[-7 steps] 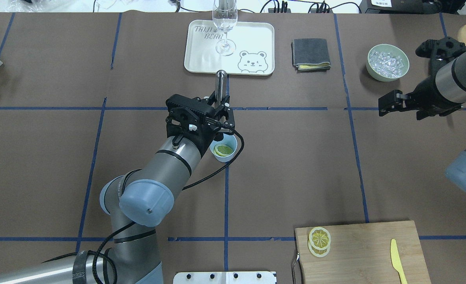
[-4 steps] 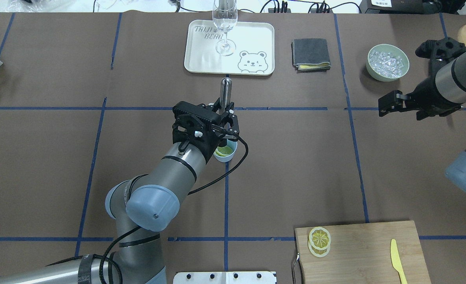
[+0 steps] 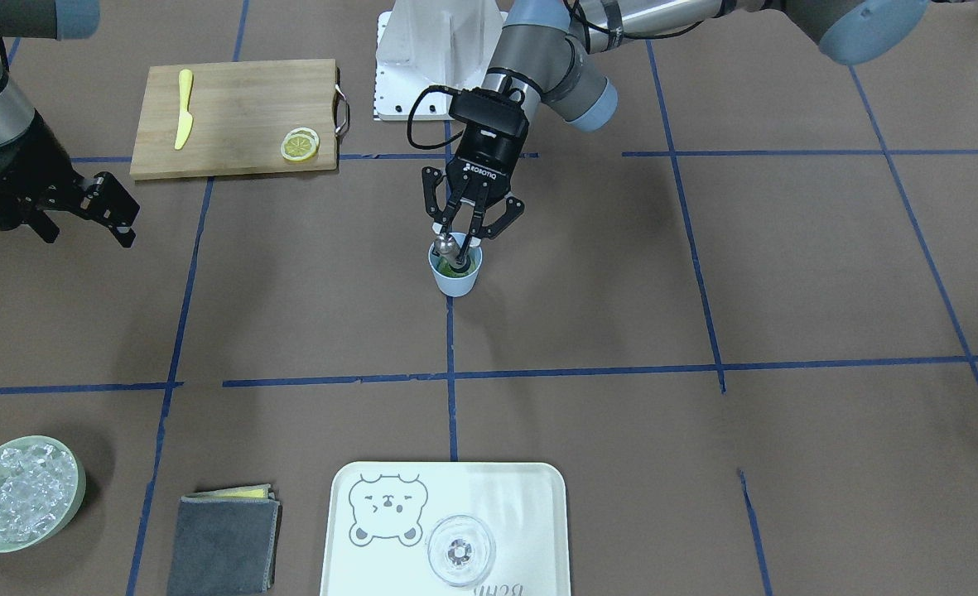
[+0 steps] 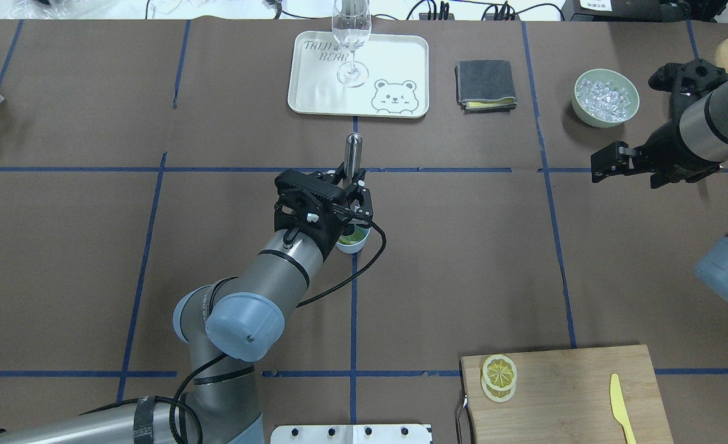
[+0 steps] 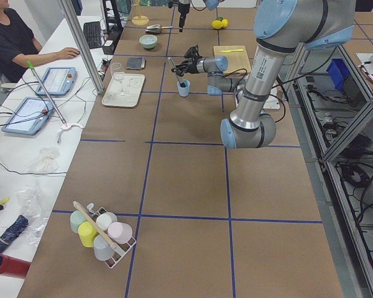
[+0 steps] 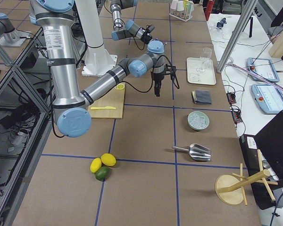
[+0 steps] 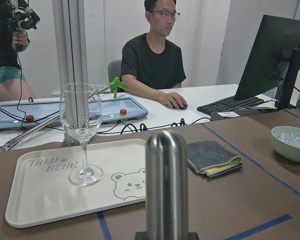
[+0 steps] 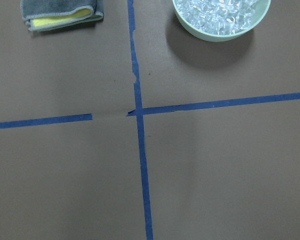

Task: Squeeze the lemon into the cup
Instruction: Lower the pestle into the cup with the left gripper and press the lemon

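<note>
**Left tool holding a steel rod at the blue cup**

Surface: the tabletop [image 4: 462,265] is covered in brown paper, marked into large squares by blue tape [image 4: 450,169].
- Far edge: a cream tray [image 4: 400,55] with a bear print carries a clear stem glass [image 4: 351,37].
- Right of the tray lies a folded grey cloth [image 4: 486,80] with a yellow layer inside.
- Further right is a pale green bowl [image 4: 604,123] of ice.
- Near right corner: a wooden cutting board [image 4: 573,394] with two stacked lemon slices [image 4: 499,377] and a yellow knife [image 4: 619,407], well apart from each other.

Room: beyond the tabletop a man in a black shirt [image 7: 155,65] sits at a white desk. A dark monitor [image 7: 272,55] and a keyboard [image 7: 230,105] are beside him.

Task things:
- The cup [image 3: 455,284], small and light blue, stands upright mid-tabletop, right by a tape crossing.
- The lemon [image 4: 355,235] lies inside the cup, a thin slice that reads greenish-yellow. It is mostly hidden by the wrist overhead.

Left tool [image 3: 460,240]: fingers are clamped narrow on a polished metal rod [image 4: 353,151]. The rod is tilted, its rounded upper end leaning toward the tray and its lower end down in the cup's mouth. I cannot tell whether it touches the slice.

Right tool [image 4: 597,163]: it hangs above bare paper near the bowl, carrying nothing. Its fingers are wide open.
</note>
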